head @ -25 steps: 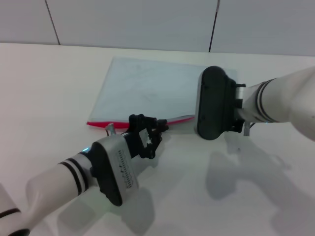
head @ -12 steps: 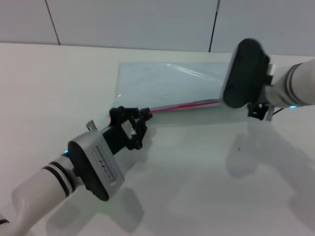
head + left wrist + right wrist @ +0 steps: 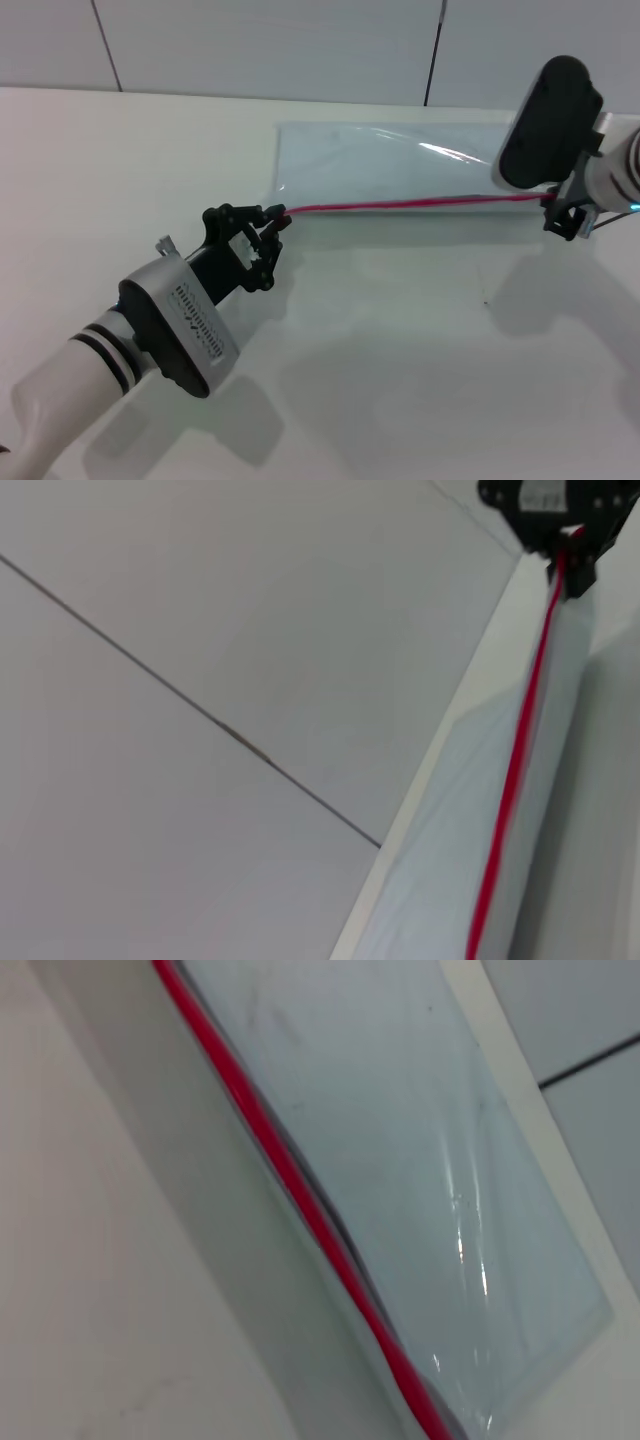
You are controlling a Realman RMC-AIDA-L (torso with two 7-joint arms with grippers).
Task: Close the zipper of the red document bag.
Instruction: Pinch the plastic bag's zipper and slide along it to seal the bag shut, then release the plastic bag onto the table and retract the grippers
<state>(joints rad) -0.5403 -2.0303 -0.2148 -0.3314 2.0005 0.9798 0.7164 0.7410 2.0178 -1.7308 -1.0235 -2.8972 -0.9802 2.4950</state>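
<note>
I see the red document bag (image 3: pixel 390 165) with its near edge held up off the white desk (image 3: pixel 400 350), toward the far side, its long axis running left to right. The zipper (image 3: pixel 410 205), a thin red strip, runs along the bag's near long edge. My left pincer (image 3: pixel 272 222) sits at the left end of that strip, fingers closed on the corner of the red document bag. My right pincer (image 3: pixel 568 215) is at the right end of the zipper, pinched onto it; the slider itself is hidden from me. From the left wrist camera the red line stretches straight to the right pincer.
</note>
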